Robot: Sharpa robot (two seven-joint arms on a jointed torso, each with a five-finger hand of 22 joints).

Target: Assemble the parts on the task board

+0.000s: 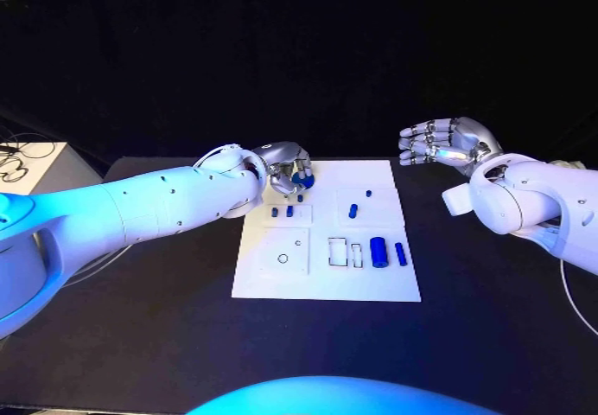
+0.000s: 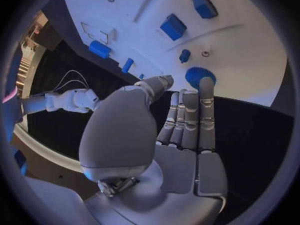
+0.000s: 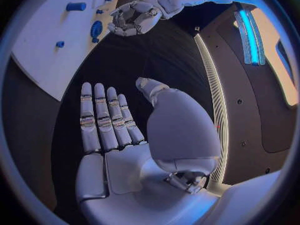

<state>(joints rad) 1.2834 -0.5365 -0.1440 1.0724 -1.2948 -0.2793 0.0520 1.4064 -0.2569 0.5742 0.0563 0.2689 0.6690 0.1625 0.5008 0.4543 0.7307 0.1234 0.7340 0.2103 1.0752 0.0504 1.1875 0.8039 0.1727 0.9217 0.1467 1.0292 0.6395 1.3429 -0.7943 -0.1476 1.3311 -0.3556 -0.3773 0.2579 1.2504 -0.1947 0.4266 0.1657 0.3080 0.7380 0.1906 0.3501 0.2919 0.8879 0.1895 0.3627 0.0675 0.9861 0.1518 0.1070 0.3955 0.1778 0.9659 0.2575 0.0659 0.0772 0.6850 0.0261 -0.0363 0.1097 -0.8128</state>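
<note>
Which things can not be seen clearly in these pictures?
- Head view: the left robot hand covers the blue gear; contact cannot be told.
- Left wrist view: fingers hide the gear's near edge.
- Head view: the small ring on the task board is too small to identify.

A black table [image 1: 149, 328] is seen under the work area. At its far left corner a pale surface [image 1: 44, 169] is seen, with dark cables [image 1: 19, 156] lying looped on it. A thin white cable [image 1: 575, 298] is seen along the table's right edge.
</note>
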